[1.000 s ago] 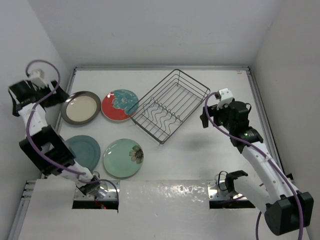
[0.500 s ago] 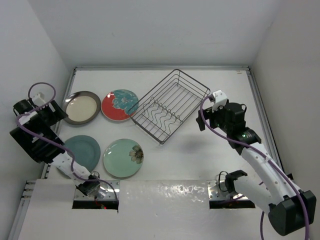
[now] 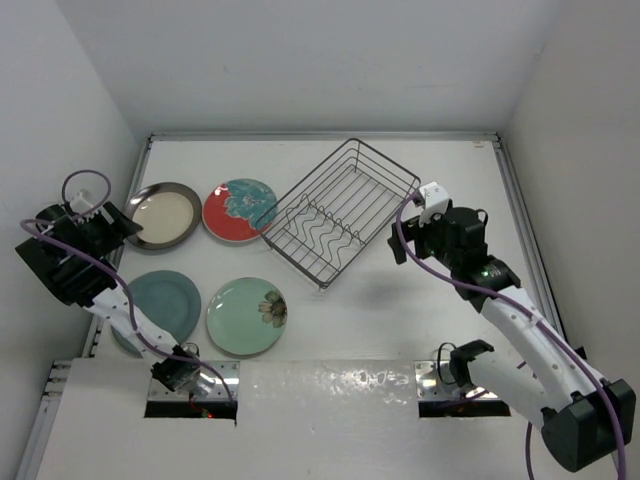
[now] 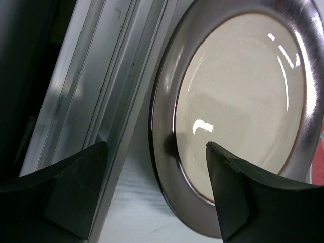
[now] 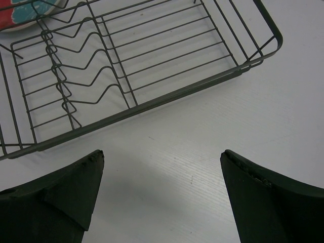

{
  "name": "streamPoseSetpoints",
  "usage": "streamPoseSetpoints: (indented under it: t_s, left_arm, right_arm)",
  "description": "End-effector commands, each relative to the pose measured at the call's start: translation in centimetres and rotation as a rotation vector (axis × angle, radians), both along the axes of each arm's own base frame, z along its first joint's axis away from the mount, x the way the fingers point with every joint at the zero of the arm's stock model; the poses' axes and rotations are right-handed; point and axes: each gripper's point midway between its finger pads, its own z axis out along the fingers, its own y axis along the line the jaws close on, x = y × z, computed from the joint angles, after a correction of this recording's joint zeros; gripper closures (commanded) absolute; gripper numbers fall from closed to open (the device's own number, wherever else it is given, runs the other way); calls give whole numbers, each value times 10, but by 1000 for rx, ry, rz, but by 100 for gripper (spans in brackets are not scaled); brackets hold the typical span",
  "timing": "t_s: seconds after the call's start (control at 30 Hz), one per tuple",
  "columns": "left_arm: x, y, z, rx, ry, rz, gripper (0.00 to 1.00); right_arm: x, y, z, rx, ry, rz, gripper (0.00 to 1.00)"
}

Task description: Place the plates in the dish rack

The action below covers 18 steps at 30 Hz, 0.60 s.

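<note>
Top external view gives us the dish rack set diagonally on the desk, with all 4 plates lying flat to its left. The red-and-teal plate lies just beside the rack's left corner, between it and the cream plate. The pale green plate sits nearer the arm bases, beside a grey-blue disc. In the left wrist view we find the left jaws open, with 1 finger on either side of the cream plate's dark rim and the desk's metal edge rail close by. We cannot tell whether they touch the plate. The right jaws hang wide open over bare desk beside the rack's long side.
</note>
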Motion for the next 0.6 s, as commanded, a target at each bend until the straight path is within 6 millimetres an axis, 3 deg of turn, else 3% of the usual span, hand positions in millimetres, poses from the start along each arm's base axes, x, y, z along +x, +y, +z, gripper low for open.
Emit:
streamPoseSetpoints:
  t_s: [0.0,0.23,0.3,0.43,0.57]
  left_arm:
    - [22,8,13,-12,-101,-25,25]
    - [38,-2,7,-61,-125,-55,46]
    - [39,-6,9,-82,-138,-74,69]
    - [39,-1,14,-67,-138,-54,100]
    - [41,4,21,-53,-149,-28,100]
  right_arm:
    - [10,2,23,16,-63,-16,5]
    - [13,7,21,-4,-51,-11,5]
    - [13,8,19,-10,-49,-13,5]
    - [13,8,19,-12,-51,-21,5]
    - [13,8,19,-10,-49,-24,4]
